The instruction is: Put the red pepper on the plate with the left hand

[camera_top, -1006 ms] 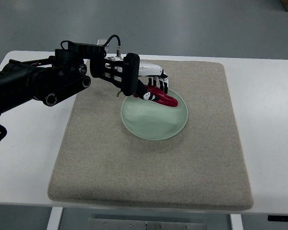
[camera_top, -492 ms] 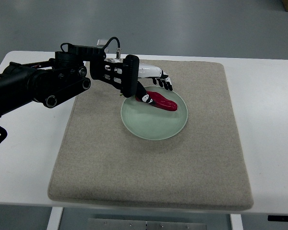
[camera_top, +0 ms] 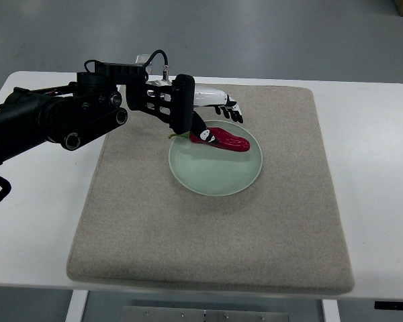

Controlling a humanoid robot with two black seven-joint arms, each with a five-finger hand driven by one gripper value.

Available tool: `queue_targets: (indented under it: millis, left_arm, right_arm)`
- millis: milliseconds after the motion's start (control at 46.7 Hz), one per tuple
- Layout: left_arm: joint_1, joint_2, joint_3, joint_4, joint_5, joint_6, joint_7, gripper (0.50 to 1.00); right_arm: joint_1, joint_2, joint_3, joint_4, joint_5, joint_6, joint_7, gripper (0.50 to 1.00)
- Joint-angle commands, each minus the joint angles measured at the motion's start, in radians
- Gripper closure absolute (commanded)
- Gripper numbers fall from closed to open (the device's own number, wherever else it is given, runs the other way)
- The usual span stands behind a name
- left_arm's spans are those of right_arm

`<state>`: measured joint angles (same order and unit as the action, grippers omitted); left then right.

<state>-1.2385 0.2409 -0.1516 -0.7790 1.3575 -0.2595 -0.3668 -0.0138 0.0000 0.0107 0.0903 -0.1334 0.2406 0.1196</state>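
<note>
Top-down view of my workspace: white table [camera_top: 379, 168] w/ a beige felt mat [camera_top: 208, 228] laid over most of it. A pale green glass plate [camera_top: 215, 176] sits on the mat, a bit above center.

The red pepper [camera_top: 225, 139] lies on the plate's upper rim area, long axis running left to right, glossy red body pointing right, thin green stem [camera_top: 177, 136] poking off the plate's left edge. Looks like it rests on the plate.

My left hand [camera_top: 211, 111] comes in from the left on a black arm [camera_top: 54, 121], white palm shell w/ black fingers. Fingers [camera_top: 227, 112] are spread and relaxed just above the pepper's stem end. One dark fingertip seems to overlap the pepper's left end, so I can't tell if it's touching or just hovering over it. I read the hand as holding nothing. Right arm isn't visible anywhere.

Handling notes, my judgement only: the pepper looks light, probably a plastic or foam prop, w/ a smooth shiny skin that could slip between hard fingertips. Curved and tapered, so it may roll or slide on the slick plate if nudged. Best hold would be across the thick middle, fingers on either side of the body, not the stem or thin tip. The plate looks breakable and could skid on contact, so I'd lift clear straight up, no sideways drag.
</note>
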Motion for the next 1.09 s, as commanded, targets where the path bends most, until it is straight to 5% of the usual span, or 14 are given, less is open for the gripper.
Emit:
queue_targets:
  millis: [0, 257, 663, 792, 877, 1070]
  left_arm:
    - [0.001, 0.003, -0.009, 0.026, 0.000, 0.000, 0.003, 0.727]
    - [0.001, 0.000, -0.017, 0.204, -0.001, 0.014, 0.006, 0.724]
    - [0.031, -0.006, -0.013, 0.446, -0.087, 0.102, 0.006, 0.634]
    - [0.036, -0.006, -0.002, 0.466, -0.150, 0.102, 0.006, 0.613]
    - [0.037, -0.005, -0.014, 0.471, -0.193, 0.106, 0.006, 0.521]
    - [0.037, -0.002, -0.014, 0.471, -0.343, 0.151, 0.008, 0.508]
  right_arm:
    - [0.000, 0.000, 0.000, 0.000, 0.000, 0.000, 0.000, 0.572]
    - [0.000, 0.000, 0.000, 0.000, 0.000, 0.000, 0.000, 0.572]
    - [0.000, 0.000, 0.000, 0.000, 0.000, -0.001, 0.000, 0.572]
    - [0.000, 0.000, 0.000, 0.000, 0.000, -0.001, 0.000, 0.570]
    - [0.000, 0.000, 0.000, 0.000, 0.000, -0.001, 0.000, 0.572]
    - [0.000, 0.000, 0.000, 0.000, 0.000, -0.001, 0.000, 0.572]
